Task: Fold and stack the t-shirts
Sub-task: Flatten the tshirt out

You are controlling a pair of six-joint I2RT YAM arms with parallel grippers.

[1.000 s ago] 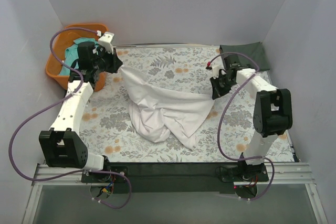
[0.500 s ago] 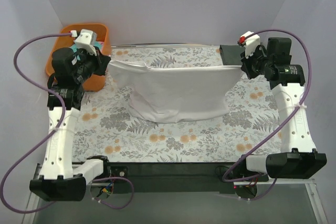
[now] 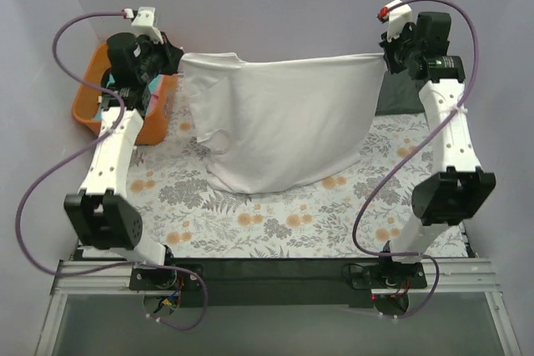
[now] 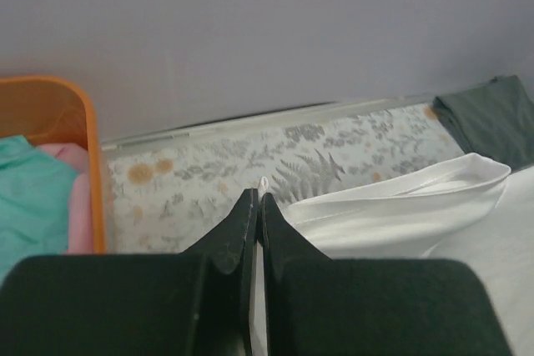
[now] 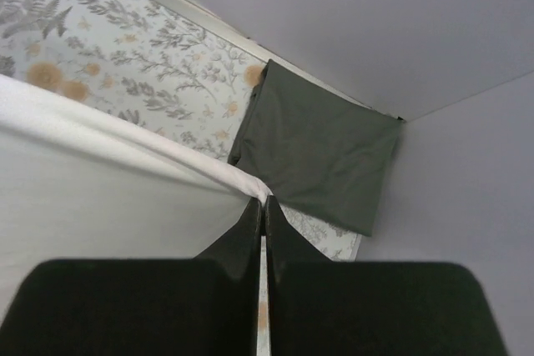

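Note:
The white t-shirt hangs stretched in the air between both arms, its lower edge resting on the floral table. My left gripper is shut on its left top corner, seen as a sliver of white cloth between the jaws in the left wrist view. My right gripper is shut on its right top corner. The dark grey-green t-shirt lies folded at the far right corner; part of it shows in the top view. The teal t-shirt lies in the orange bin.
An orange bin stands at the far left with teal and pink cloth inside. Pale walls close in the back and both sides. The floral table covering spreads below the hanging shirt.
Both arms have risen and spread apart, lifting the white t-shirt from a crumpled heap on the table into a taut hanging sheet.

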